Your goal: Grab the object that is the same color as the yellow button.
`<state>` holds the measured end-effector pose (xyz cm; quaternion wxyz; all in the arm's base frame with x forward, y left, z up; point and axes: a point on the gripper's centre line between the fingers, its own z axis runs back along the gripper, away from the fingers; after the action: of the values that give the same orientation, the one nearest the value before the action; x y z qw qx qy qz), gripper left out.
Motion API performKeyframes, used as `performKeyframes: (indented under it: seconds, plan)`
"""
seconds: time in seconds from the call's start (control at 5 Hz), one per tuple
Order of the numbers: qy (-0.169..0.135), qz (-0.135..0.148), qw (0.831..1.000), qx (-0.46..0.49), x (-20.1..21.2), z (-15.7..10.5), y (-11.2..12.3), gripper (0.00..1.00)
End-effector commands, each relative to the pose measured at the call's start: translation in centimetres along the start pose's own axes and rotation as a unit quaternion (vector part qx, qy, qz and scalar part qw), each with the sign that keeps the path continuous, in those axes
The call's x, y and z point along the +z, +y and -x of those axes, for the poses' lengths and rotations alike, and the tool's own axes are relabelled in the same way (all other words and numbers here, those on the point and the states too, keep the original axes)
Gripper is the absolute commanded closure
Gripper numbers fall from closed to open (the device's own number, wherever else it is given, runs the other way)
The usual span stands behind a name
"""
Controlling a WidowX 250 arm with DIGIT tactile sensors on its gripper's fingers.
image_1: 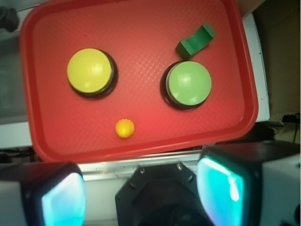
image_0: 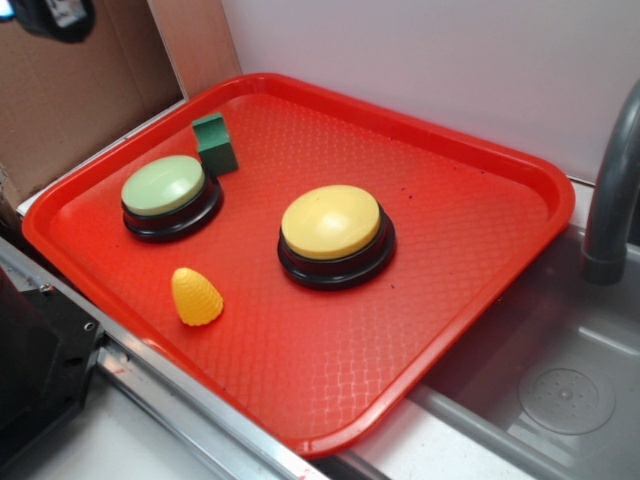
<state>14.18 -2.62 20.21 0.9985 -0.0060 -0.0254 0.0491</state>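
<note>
Toward the lower middle of the wrist view, the small yellow corn-textured cone [image_1: 124, 128] stands alone on the red tray [image_1: 141, 28], near its lower rim and below the yellow button [image_1: 90, 70]. It lies above the gripper [image_1: 141, 190], slightly left of centre between the spread, empty jaws. Seen end-on its long axis is hidden; the exterior view shows it upright, tip up [image_0: 196, 296], and the gripper just visible at the top-left corner.

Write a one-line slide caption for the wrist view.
Wrist view: open hand above red tray holding yellow button, green button, green block and small yellow cone.
</note>
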Motion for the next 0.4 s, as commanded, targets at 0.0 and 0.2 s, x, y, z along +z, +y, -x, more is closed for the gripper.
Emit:
performKeyframes:
  seconds: [0.0, 0.2]
  plan:
    - [-0.003, -0.006, 1.000, 0.031, -5.0, -1.7, -1.3, 0.00]
    - [-0.010, -0.004, 0.999, 0.052, -8.2, -1.9, -1.9, 0.00]
